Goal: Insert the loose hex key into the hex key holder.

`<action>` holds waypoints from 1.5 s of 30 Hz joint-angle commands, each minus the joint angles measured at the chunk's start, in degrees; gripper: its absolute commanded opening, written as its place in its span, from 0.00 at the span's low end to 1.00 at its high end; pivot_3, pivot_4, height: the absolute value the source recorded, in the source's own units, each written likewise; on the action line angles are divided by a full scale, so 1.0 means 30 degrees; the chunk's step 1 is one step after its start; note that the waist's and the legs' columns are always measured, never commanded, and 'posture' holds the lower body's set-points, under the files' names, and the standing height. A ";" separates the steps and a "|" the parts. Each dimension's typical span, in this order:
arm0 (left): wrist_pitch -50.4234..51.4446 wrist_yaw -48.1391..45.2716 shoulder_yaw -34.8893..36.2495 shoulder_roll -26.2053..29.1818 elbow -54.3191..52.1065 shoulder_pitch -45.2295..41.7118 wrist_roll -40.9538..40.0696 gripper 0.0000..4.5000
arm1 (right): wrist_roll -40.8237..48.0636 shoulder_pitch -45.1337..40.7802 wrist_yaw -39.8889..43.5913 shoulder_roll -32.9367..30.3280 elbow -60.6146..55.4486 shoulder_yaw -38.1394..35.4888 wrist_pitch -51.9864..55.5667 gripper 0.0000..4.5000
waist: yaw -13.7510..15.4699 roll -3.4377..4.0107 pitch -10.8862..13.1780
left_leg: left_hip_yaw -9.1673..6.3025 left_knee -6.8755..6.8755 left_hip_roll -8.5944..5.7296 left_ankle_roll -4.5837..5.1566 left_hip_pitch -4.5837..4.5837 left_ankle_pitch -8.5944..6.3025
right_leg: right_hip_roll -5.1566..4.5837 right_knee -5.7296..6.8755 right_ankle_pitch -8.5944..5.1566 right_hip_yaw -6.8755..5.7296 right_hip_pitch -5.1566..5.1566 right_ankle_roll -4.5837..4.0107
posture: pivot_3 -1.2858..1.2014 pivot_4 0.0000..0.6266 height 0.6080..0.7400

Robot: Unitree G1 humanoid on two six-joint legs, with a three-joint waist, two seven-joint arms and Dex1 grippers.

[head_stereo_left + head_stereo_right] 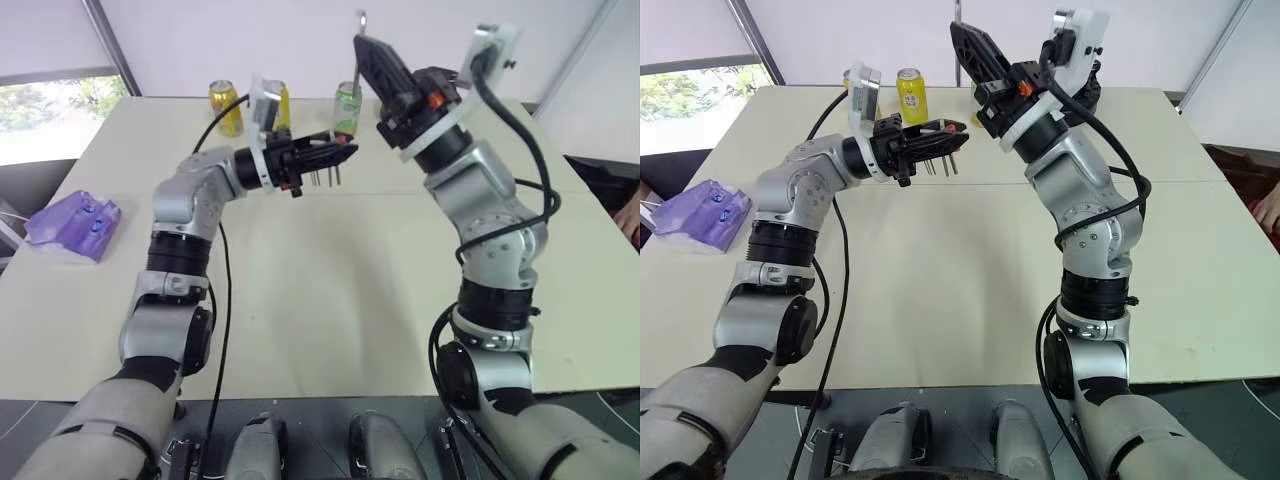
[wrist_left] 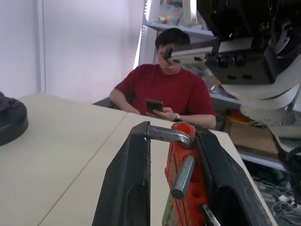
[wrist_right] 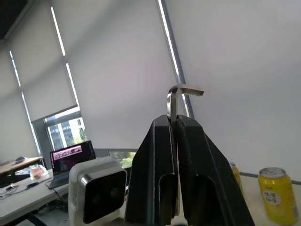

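Note:
My left gripper (image 1: 345, 153) is raised over the far half of the table, shut on the orange-red hex key holder (image 2: 181, 181). The holder sits clamped between the black fingers (image 2: 129, 183), and its thin metal keys (image 1: 326, 178) hang down like prongs. My right gripper (image 1: 361, 43) is lifted higher, just right of the left one, pointing up. It is shut on the loose hex key (image 3: 176, 101), a silvery L-shaped rod whose bent end (image 1: 361, 19) sticks out above the fingertips. The two grippers are close together but apart.
A yellow can (image 1: 227, 107), a second yellow can (image 1: 910, 95) and a green can (image 1: 348, 108) stand at the table's far edge. A purple bag (image 1: 75, 225) lies at the left. A seated person (image 2: 164, 89) holds a phone beyond the table (image 1: 320, 290).

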 commanded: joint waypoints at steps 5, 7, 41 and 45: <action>0.0726 -0.0096 0.0234 0.0119 -0.1237 -0.0416 -0.0973 0.13 | 0.0826 0.0601 0.0043 -0.0258 -0.0927 0.0070 0.0208 0.01 | -0.0013 -0.0001 0.0000 | -0.0004 0.0000 0.0000 0.0004 0.0000 -0.0002 | 0.0001 0.0000 0.0000 0.0000 0.0000 0.0000 | 0.52 0.24 1.00; 0.0874 -0.0018 0.0277 0.0098 -0.1328 -0.0428 -0.1104 0.13 | 0.0828 0.0736 0.0122 -0.0376 -0.0859 0.0047 0.0206 0.01 | -0.0006 0.0000 0.0000 | -0.0003 0.0000 0.0000 0.0013 0.0000 -0.0008 | 0.0001 -0.0001 0.0000 0.0001 0.0000 0.0000 | 0.52 0.24 1.00; -0.0666 -0.0157 -0.0291 -0.0144 0.0275 -0.1008 -0.0432 0.13 | 0.1277 0.1679 -0.0319 -0.0139 -0.1210 0.0623 0.0386 0.01 | -0.0003 0.0000 0.0000 | -0.0003 0.0000 -0.0001 0.0027 0.0000 -0.0015 | 0.0002 -0.0004 0.0000 0.0000 0.0000 0.0000 | 0.52 0.24 1.00; -0.0421 -0.0231 -0.0331 -0.0094 -0.0184 -0.0839 -0.0515 0.13 | 0.1005 0.1862 -0.0057 -0.0223 -0.0661 0.0647 0.0131 0.01 | -0.0004 0.0000 0.0000 | -0.0003 0.0000 -0.0001 0.0026 -0.0001 -0.0015 | 0.0002 -0.0004 0.0000 0.0000 0.0000 0.0000 | 0.52 0.24 1.00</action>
